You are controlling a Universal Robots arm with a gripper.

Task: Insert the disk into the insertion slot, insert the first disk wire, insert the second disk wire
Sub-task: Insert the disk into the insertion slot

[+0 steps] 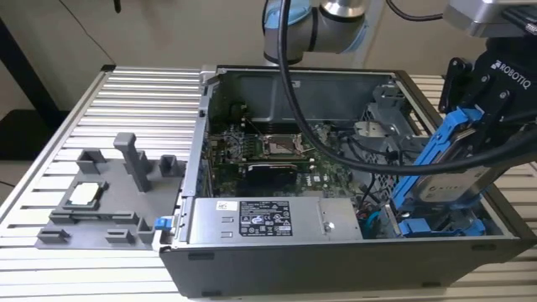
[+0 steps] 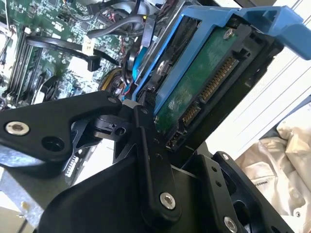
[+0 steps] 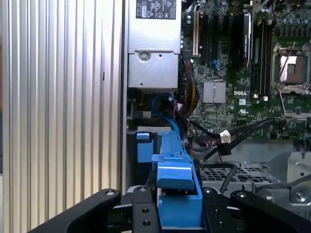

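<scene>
Here the gripper (image 1: 475, 126) hangs over the corner of the open computer case (image 1: 336, 264) at the exterior view's right, its black body partly cut off by the picture's edge. Its fingers (image 3: 144, 213) are clamped on the disk (image 1: 449, 182), one on each side of the blue carrier. The disk is in the air, tilted, with its upper end in the gripper and its lower end down by the insertion slot (image 1: 379, 184). Blue parts crowd that corner, so I cannot tell whether the lower end touches the bay or hangs just above it. In the first wrist view the disk shows edge-on, so that only the blue carrier is plain and the silver body is hidden. The second wrist view shows its green circuit board (image 2: 209, 82) and the row of connector pins, with no wire on them. Black cables (image 1: 336, 148) cross the motherboard (image 1: 277, 148) and cover part of it. A grey fixture (image 1: 100, 201) lies right beside the case on the ribbed table (image 1: 143, 94), at the exterior view's left.
</scene>
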